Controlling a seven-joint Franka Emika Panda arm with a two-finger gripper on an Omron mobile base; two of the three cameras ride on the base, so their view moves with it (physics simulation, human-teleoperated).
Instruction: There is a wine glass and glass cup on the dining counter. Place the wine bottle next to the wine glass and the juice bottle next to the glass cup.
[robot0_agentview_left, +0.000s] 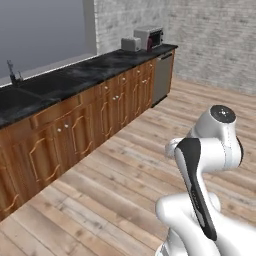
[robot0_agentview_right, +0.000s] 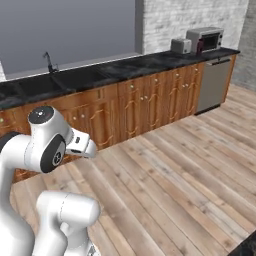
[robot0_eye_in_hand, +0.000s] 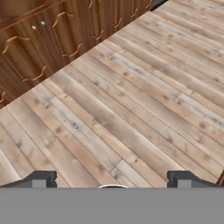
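Observation:
The wine glass, the glass cup, the wine bottle and the juice bottle are out of view. My gripper (robot0_eye_in_hand: 111, 180) is open, its two dark fingertips (robot0_eye_in_hand: 40, 179) set wide apart with nothing between them. It looks down on bare plank floor (robot0_eye_in_hand: 131, 100), with wooden cabinet doors (robot0_eye_in_hand: 48, 39) at the upper left of the hand view. My arm (robot0_agentview_left: 210, 150) is folded up close over the base.
A black-topped cabinet run (robot0_agentview_left: 95, 70) with a sink and faucet (robot0_agentview_left: 12, 75) lines the wall, carrying a toaster (robot0_agentview_left: 131, 44) and a microwave (robot0_agentview_left: 149, 37). A steel dishwasher (robot0_agentview_right: 212, 82) ends the run. A dark slab corner (robot0_agentview_right: 246, 247) shows at the lower right.

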